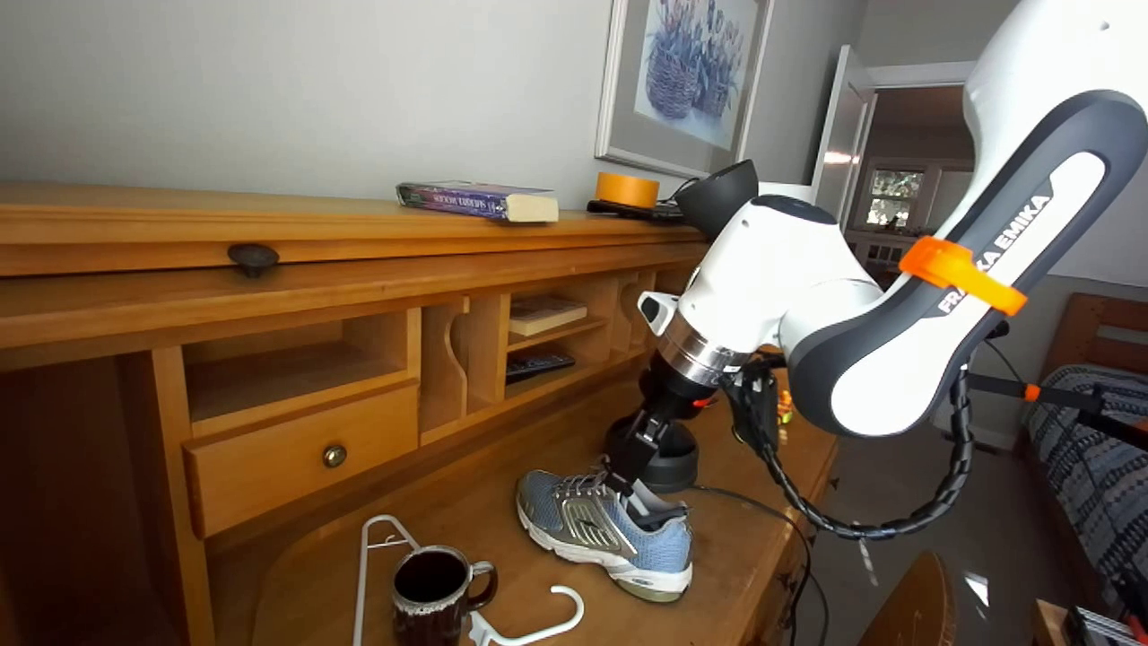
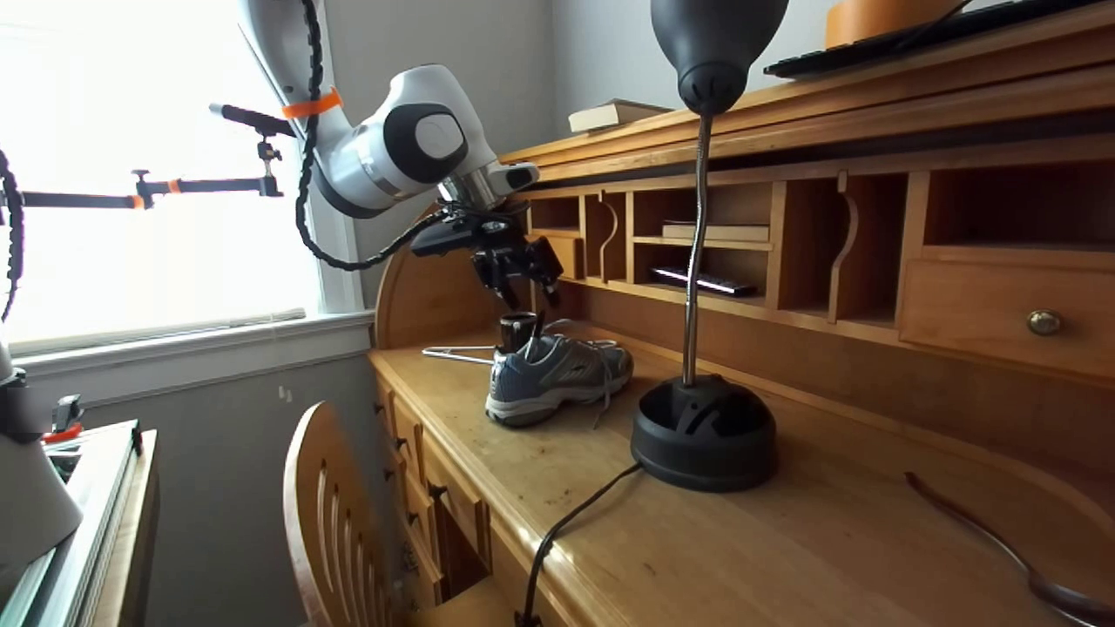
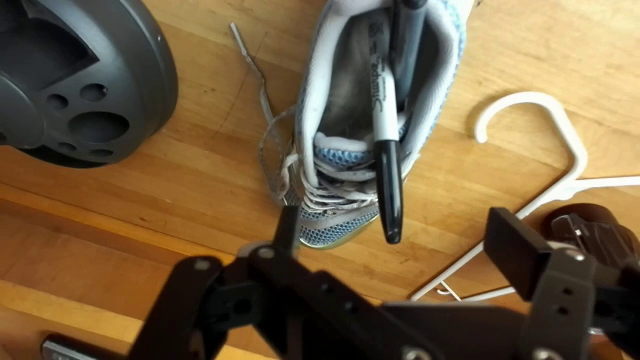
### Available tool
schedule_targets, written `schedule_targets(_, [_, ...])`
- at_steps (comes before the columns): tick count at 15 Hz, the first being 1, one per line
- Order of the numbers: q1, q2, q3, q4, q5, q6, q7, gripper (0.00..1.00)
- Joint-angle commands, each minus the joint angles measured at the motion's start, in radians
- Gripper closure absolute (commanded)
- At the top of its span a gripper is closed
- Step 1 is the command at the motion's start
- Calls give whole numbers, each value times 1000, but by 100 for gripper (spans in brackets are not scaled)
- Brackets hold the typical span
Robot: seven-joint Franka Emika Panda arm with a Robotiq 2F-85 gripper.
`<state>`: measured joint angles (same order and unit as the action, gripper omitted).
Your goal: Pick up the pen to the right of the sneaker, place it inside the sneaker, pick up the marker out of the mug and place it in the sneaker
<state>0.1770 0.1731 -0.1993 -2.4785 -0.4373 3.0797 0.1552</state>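
Observation:
The grey-blue sneaker (image 1: 583, 529) stands upright on the desk, also visible in an exterior view (image 2: 562, 383) and the wrist view (image 3: 335, 230). A white Sharpie marker with a black cap (image 3: 385, 115) lies in the shoe opening, its cap end sticking out over the laces. A dark grey pen (image 3: 409, 47) stands beside it inside the opening. My gripper (image 3: 397, 220) is open above the sneaker, its fingers apart on either side of the Sharpie's cap, touching nothing that I can see. The black mug (image 1: 430, 601) shows a dark interior with nothing sticking out.
A white hanger (image 3: 565, 187) lies around the mug, beside the sneaker. The black lamp base (image 2: 704, 448) with its cord stands on the sneaker's other side. A spoon (image 2: 976, 527) lies farther along the desk. Cubbies and a drawer (image 1: 305, 458) line the desk's back.

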Motion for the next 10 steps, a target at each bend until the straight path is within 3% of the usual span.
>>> schedule_targets(1, [-35,-82,54,-76,90,-24,-18,0])
schedule_targets(4, [-46,-116,75,-100,164,-50,-26,0])
schedule_targets(7, [-90,-148,159,-128,309,-60,-96,0])
schedule_targets(10, [-86,-185,178,-135,432,-103,-177,0])
